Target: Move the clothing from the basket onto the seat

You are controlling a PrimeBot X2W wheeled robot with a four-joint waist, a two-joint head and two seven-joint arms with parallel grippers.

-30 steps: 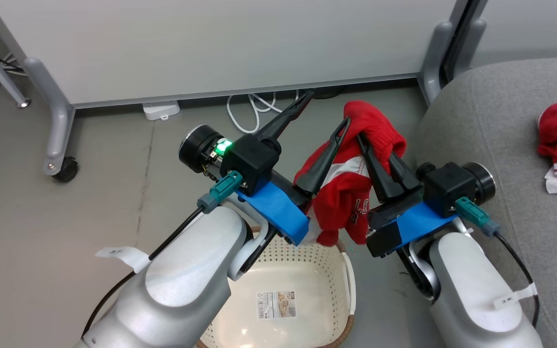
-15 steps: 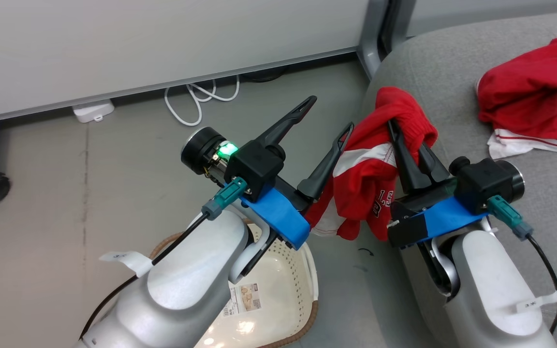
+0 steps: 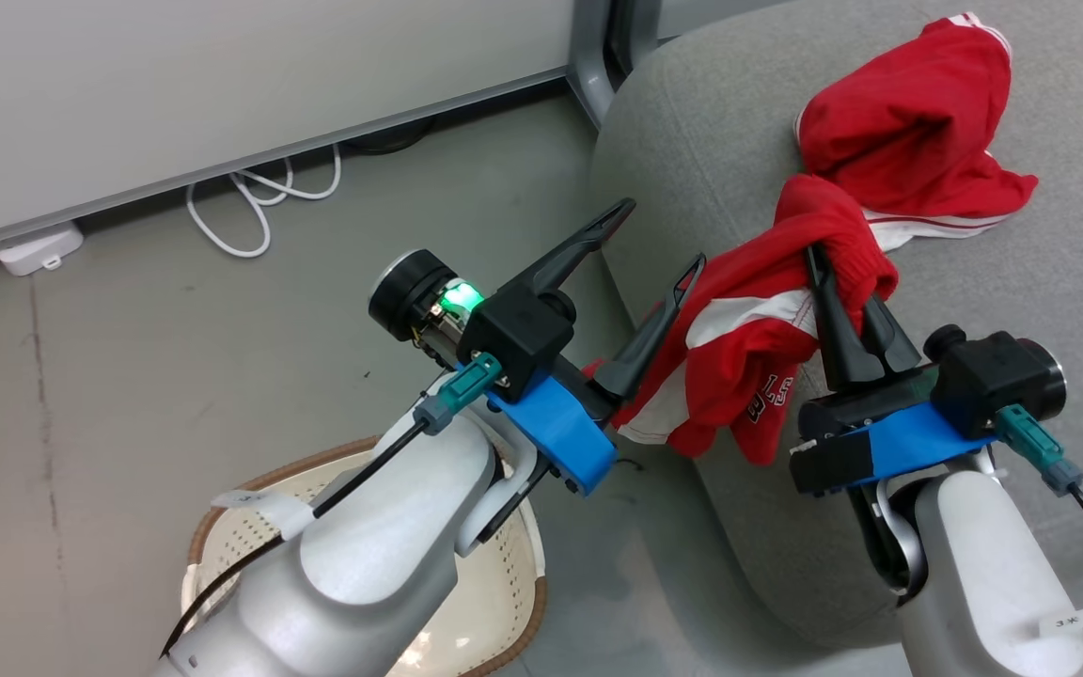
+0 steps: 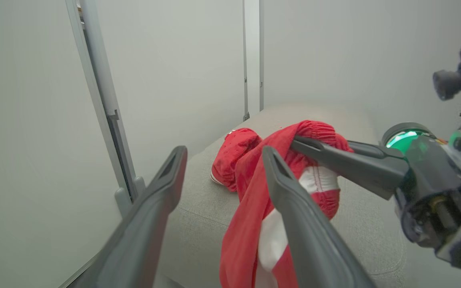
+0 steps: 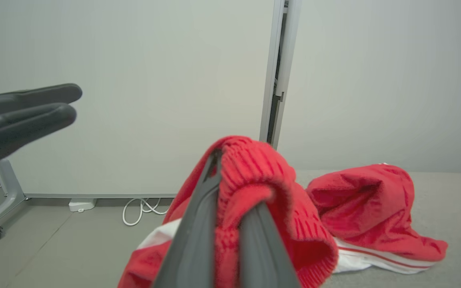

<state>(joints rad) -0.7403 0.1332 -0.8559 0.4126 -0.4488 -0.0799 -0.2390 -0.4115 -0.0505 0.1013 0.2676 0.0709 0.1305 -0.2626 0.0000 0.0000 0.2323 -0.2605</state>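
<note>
Fabric of a soft red white-trimmed garment (image 3: 748,357) hangs mid-frame, pinched between the pressed-together fingers of the right gripper (image 3: 828,273), partly burying them. The left gripper (image 3: 662,233) stands spread. A second red garment (image 3: 899,132) lies upper right on the light grey fabric cushion (image 3: 711,141). The cream perforated basket (image 3: 509,574), lower left, is mostly hidden.

An office or lab room: pale partition panels (image 3: 222,85), loose white cable (image 3: 255,199), bare grey floor (image 3: 128,357).
</note>
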